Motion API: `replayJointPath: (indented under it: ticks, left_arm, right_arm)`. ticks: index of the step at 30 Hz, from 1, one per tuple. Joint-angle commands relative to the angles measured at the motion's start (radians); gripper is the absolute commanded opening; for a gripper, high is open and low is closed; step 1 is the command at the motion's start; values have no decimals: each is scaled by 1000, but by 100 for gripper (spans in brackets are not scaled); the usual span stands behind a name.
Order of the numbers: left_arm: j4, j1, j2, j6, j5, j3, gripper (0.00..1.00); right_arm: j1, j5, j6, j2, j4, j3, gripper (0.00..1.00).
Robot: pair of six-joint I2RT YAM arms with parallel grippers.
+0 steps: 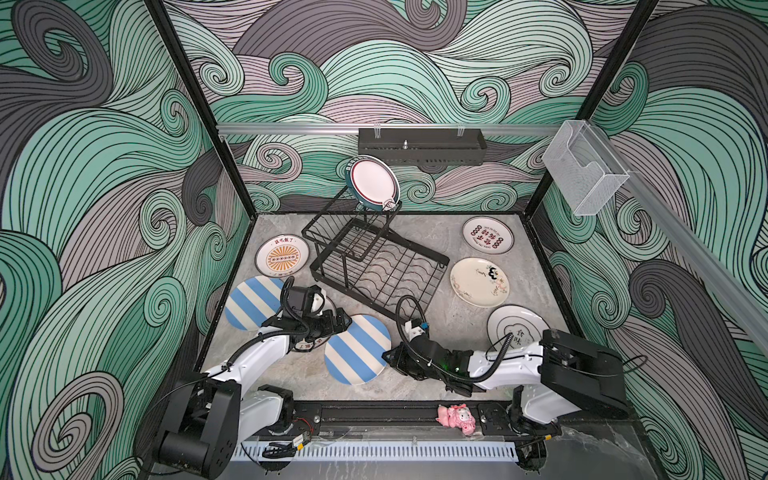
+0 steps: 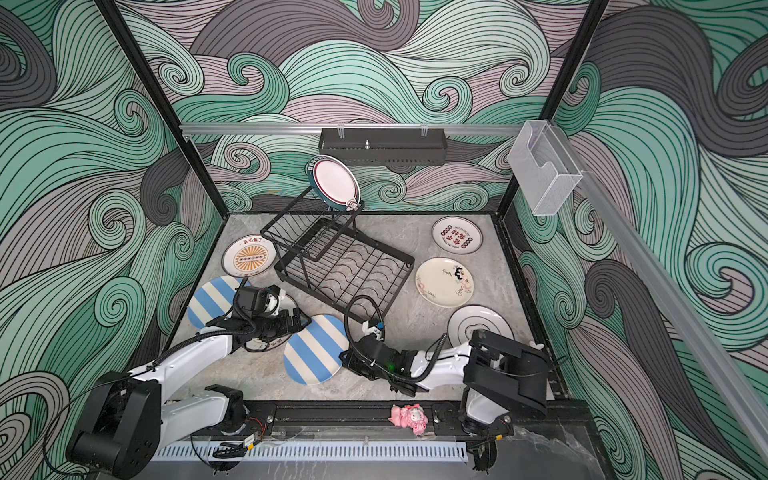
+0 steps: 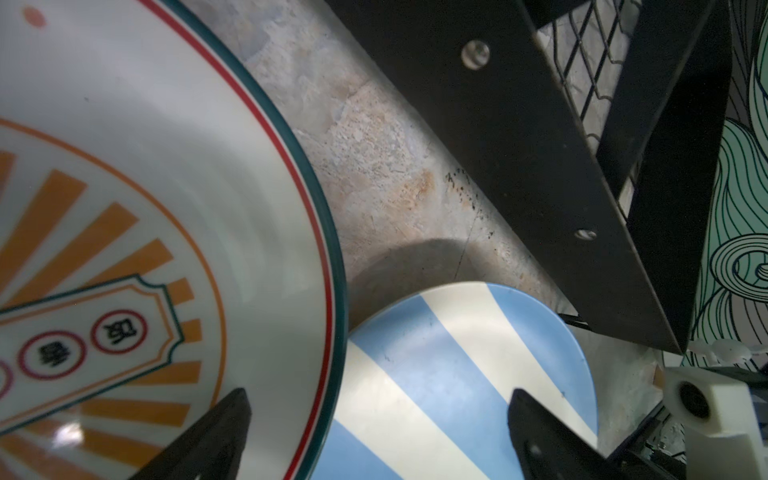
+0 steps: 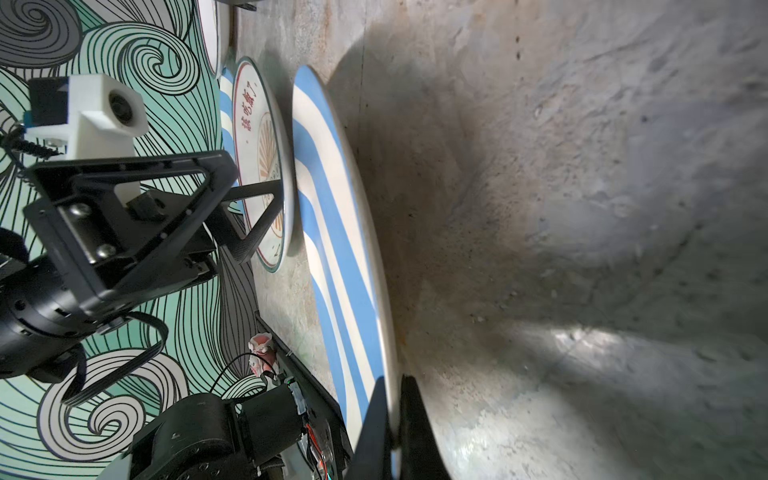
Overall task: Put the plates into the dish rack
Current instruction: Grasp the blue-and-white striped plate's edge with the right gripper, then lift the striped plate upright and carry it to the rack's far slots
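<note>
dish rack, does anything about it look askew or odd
Yes. The dish rack sits diagonal to the table edges, not square. Its only plate, the green-rimmed plate, stands tilted at the raised basket's far corner; whether it sits in a slot is unclear.

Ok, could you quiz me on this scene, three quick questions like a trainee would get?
1. True or false: the dish rack already holds one plate.
2. What does the right tool pinch? A) an orange sunburst plate B) a blue-striped plate C) the doodled plate
3. How many plates sit outside the rack?
Key: 1 true, the green-rimmed plate; 2 B; 3 seven.
</note>
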Motion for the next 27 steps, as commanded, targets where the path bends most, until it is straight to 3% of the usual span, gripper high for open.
replayJointPath:
  ticks: [1,8,16,27]
  left_arm:
    - [-38,-7,-37,-17,10,7,99]
    - [-137,-4,-120,-41,-7,81,99]
    - [-271,-3,-177,-31,-14,184,99]
    - [-361,23,-226,58,-113,374,98]
  right_arm:
    - [7,61,-71,-97,-162,13,0]
    - [7,144,-204,-326,-415,43,0]
    - [-20,132,-417,-493,-717,163,0]
    - [-353,-110,-779,-586,-989,458,0]
